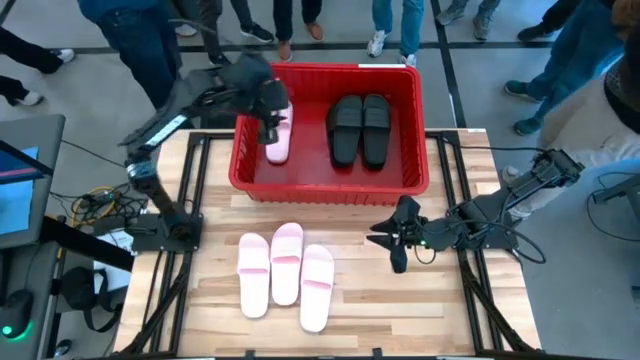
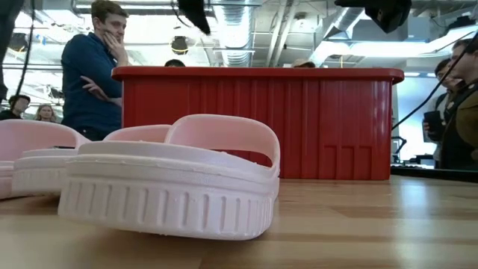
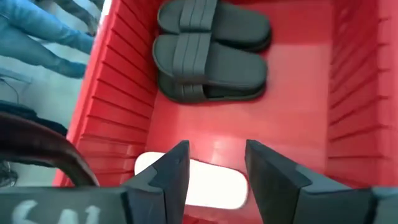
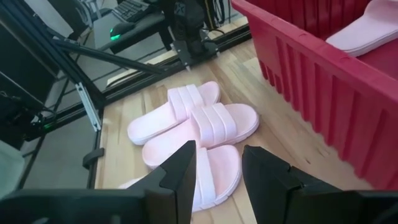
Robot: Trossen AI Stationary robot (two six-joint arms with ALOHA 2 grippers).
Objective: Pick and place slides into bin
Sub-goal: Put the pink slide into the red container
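The red bin [image 1: 330, 188] stands at the table's far middle. Inside it, two black slides [image 1: 360, 128] lie side by side on the floor, and one pale pink slide [image 1: 278, 142] lies near the left wall. My left gripper [image 3: 214, 149] hangs open above that pink slide [image 3: 211, 183], clear of it. Three more pink slides [image 1: 287, 262] rest sole down on the wood, side by side, in front of the bin. To their right my right gripper [image 1: 393, 240] hovers open over the table, pointing at them [image 4: 205, 121], with nothing between its fingers.
Several people stand around the table's far edge and right side [image 2: 93, 71]. Dark frame rails [image 1: 195, 180] run along the table's left and right sides. A monitor and cables [image 1: 100, 205] sit left of the table. Bare wood lies right of the slides [image 1: 400, 310].
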